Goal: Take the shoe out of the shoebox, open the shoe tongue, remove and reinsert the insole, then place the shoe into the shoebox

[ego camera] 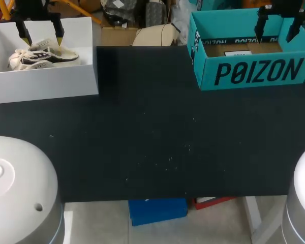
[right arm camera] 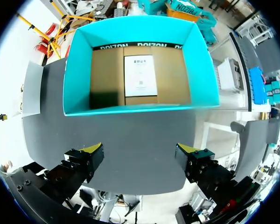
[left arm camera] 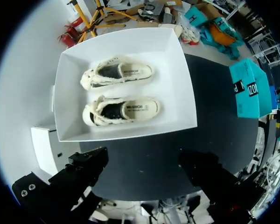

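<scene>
Claws first, head view: your left claw (ego camera: 40, 31) hangs released, fingers spread, over the white box (ego camera: 46, 81). Your right claw (ego camera: 277, 26) hangs equally open over the teal shoebox (ego camera: 254, 73) on the counter (ego camera: 152, 142).

Left wrist view: the near shoe (left arm camera: 121, 110) and far shoe (left arm camera: 117, 72) lie parallel in the white box, toes away from the shoebox.

Right wrist view: a white paper sheet (right arm camera: 140, 75) lies flat on the shoebox floor.

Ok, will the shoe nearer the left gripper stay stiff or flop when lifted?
Probably light: the shoe looks like a low canvas sneaker. Its frayed fabric edges suggest a soft upper that would likely give under a pinch, while the sole should stay stiffer. Sitting sole-down in the white box, it seems unlikely to roll.
</scene>
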You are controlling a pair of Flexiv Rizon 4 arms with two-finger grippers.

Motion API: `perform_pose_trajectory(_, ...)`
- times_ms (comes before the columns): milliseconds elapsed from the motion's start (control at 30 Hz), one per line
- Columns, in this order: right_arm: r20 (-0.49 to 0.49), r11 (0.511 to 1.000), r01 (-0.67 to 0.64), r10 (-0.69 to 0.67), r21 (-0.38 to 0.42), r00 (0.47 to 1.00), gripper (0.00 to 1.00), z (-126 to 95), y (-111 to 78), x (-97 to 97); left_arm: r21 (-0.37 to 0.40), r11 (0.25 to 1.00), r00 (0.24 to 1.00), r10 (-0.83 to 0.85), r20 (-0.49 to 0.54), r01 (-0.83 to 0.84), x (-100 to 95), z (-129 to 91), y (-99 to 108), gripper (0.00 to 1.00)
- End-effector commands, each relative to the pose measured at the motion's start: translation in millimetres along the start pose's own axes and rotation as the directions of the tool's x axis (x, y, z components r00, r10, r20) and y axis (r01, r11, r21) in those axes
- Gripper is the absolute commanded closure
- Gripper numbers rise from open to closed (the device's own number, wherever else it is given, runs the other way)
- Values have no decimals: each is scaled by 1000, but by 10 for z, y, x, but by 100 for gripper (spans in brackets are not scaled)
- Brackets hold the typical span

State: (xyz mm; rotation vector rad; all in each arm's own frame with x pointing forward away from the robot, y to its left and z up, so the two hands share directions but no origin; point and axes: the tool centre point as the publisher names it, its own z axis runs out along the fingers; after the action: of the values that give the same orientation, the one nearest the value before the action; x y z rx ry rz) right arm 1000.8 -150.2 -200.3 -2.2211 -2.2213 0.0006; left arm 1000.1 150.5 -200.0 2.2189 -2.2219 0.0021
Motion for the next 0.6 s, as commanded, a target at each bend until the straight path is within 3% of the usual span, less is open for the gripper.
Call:
perform_pose_trajectory(33, 0, 1000, 0, 0, 0, 1000, 0, 0, 0, 0, 39, 995, 995, 95, 16, -95, -24, -34, -11, 0)
perform_pose_trajectory(100, 0, 1000, 0, 0, 0, 1000, 0, 0, 0, 0, 83, 969, 971, 227, 71, -232, -80, -110, -63, 0)
perform_pose_trajectory(533, 0, 1000, 0, 0, 0, 1000, 0, 0, 0, 0, 84, 969, 970, 223, 101, -231, -105, -139, -114, 0)
perform_pose_trajectory(600, 0, 1000, 0, 0, 0, 1000, 0, 0, 0, 0, 123, 901, 907, 400, 130, -415, -53, -194, -151, 0)
